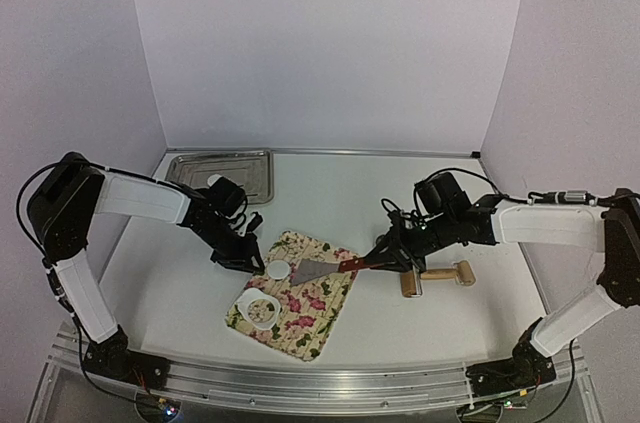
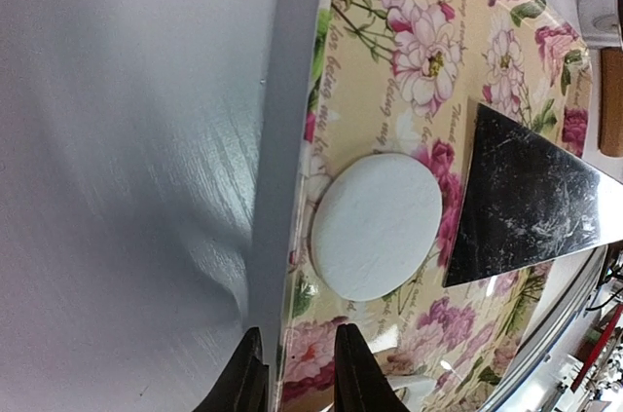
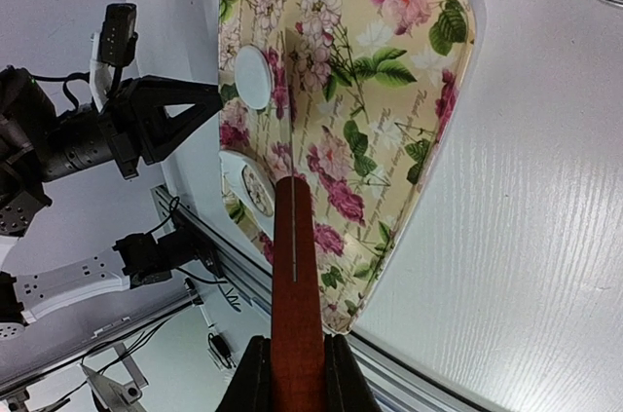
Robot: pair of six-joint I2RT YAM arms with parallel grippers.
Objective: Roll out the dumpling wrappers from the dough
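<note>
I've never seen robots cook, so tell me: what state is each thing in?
Dough disc: cut out, lying flat on the mat.
Leftover dough: flat, with a round hole.
Spatula: gripped by its red handle, blade beside the disc.
Left fingers: apart, straddling the mat's edge.
Right fingers: shut on the spatula.
Rolling pin: lying untouched.

Only lettering I can spot is on the floral board (image 2: 389,91): brownish cursive script printed on the cream background between the flowers. In the left wrist view it runs sideways, in lines sitting at roughly 11 to 12 o'clock from the dumpling wrapper (image 2: 378,225). I can just about make out "for being my" in one line and "being my" in the line beside it; the rest is too squiggly to call. In the right wrist view the same script shows at about 4 o'clock from the wrapper, too small to read. From the top camera it's just blur.
</note>
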